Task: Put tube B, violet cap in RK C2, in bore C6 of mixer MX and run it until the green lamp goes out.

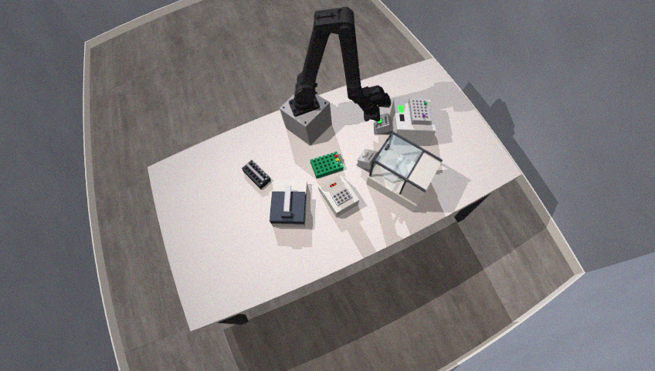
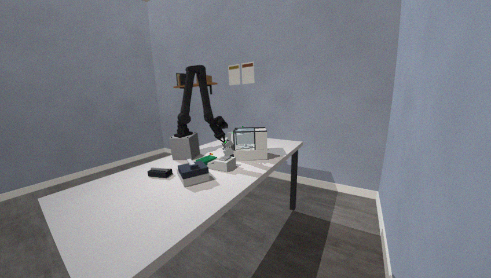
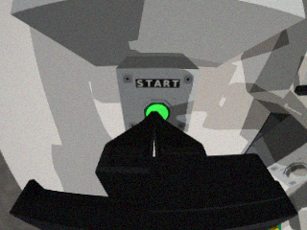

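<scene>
The mixer MX [image 1: 413,115] stands at the back right of the bench. A green lamp [image 1: 400,108] is lit on its top. Tube B with the violet cap [image 1: 423,115] sits in the mixer's grey bore block. The START key [image 3: 156,109] glows bright green on the sloping front panel [image 1: 382,124]. My gripper [image 3: 153,116] is shut and empty, its closed fingertips right at the lower edge of the START key. In the overhead view the gripper [image 1: 376,118] points down onto the panel. It also shows in the side view [image 2: 224,141].
The green rack RK [image 1: 327,164] holds a few capped tubes at one end. The glass-walled balance [image 1: 404,163] stands close beside the mixer. The dry block [image 1: 339,195], the spectrophotometer [image 1: 290,206] and the black magnet block [image 1: 256,174] lie further along the bench.
</scene>
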